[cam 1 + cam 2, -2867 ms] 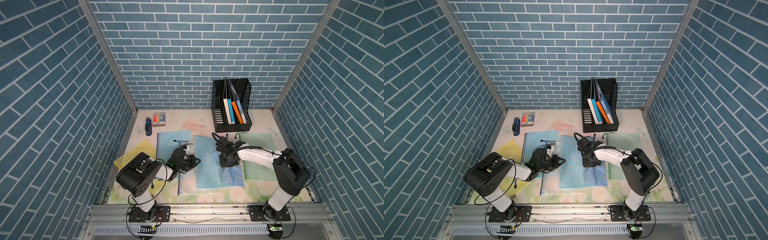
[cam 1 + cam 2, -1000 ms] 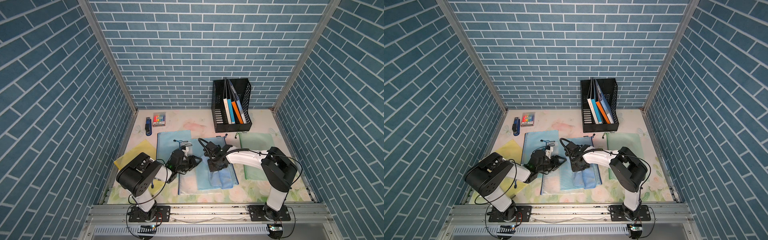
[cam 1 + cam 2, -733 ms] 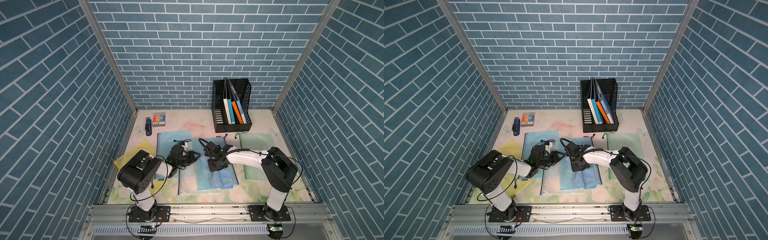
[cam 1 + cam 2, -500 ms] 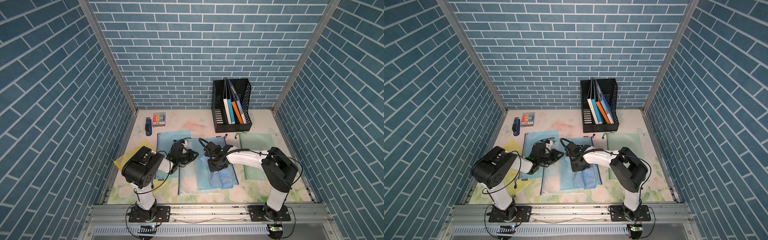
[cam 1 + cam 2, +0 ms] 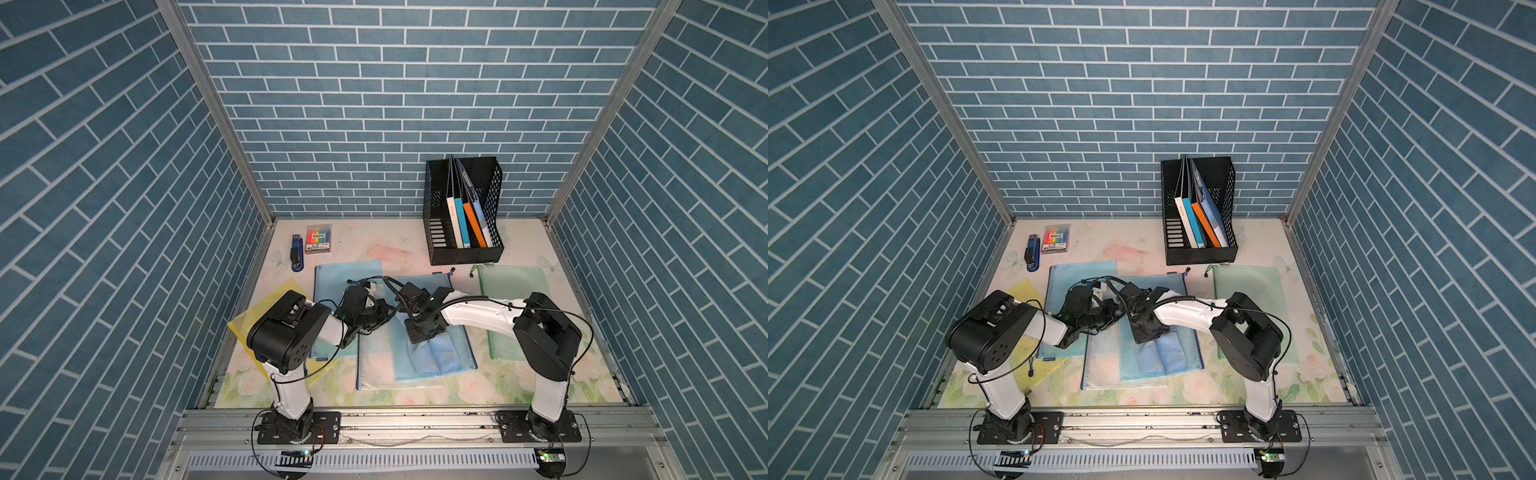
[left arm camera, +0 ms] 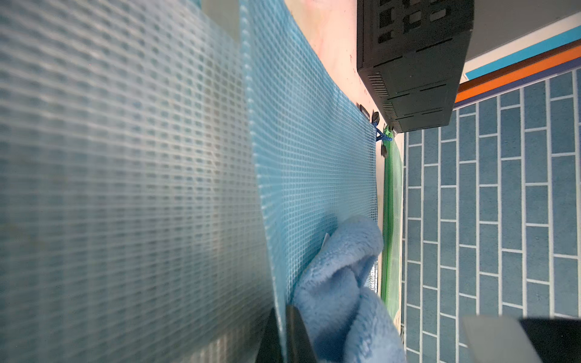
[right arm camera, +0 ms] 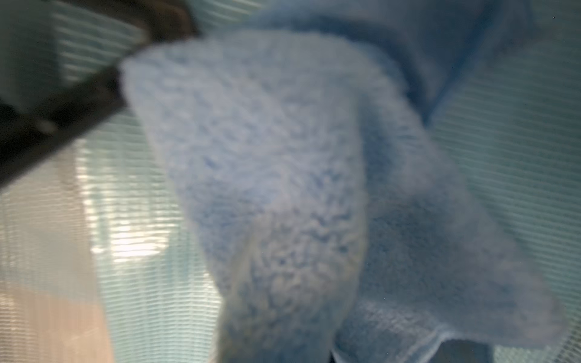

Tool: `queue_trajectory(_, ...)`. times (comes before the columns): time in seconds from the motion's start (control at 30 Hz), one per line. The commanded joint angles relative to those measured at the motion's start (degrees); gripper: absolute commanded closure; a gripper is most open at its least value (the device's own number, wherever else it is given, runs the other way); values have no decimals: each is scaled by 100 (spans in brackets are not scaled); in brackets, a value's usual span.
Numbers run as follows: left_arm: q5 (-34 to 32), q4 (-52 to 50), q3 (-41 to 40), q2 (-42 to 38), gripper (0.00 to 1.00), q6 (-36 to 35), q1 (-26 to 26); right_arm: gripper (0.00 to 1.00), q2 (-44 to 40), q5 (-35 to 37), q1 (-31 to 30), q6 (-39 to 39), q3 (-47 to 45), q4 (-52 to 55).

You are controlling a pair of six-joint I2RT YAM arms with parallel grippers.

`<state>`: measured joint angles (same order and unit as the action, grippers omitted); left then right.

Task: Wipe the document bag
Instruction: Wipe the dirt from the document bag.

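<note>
Grippers both closed. Left gripper (image 5: 384, 318) pinches the left edge of the document bag (image 5: 376, 368); its fingers (image 6: 295, 333) straddle the mesh. Bag lies mid-table, blue pouch (image 5: 332, 278) on its left, green pouch (image 5: 515, 286) on its right. Right gripper (image 5: 420, 332) clamps the blue cloth (image 5: 434, 355), pressed onto the bag.

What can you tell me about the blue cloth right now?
The blue cloth is soft, fluffy, light-blue microfibre by its look, bunched into lengthwise folds rather than spread flat. It lies on the blue mesh document bag, its far end pinched in the shut right claw, its loose end trailing toward the robot's base.
</note>
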<state>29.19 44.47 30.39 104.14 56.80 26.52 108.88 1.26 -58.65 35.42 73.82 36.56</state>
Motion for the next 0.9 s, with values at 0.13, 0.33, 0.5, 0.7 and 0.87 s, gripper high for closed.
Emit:
queue_trajectory(0.13,8,16,37,-35,100,35,-13,100,399,-45,-480,-217,452,147)
queue_trajectory(0.33,16,3,63,-51,100,52,-8,100,-68,-131,-294,322,-405,-481)
queue_trajectory(0.5,42,24,72,-62,100,88,-13,100,-526,25,-9,669,-965,-714)
queue_trajectory(0.7,104,153,-48,-71,100,183,-7,100,-611,-24,159,1131,-1273,-1404)
queue_trajectory(0.87,104,277,-192,-97,100,274,-8,100,15,-802,-39,611,-373,-1717)
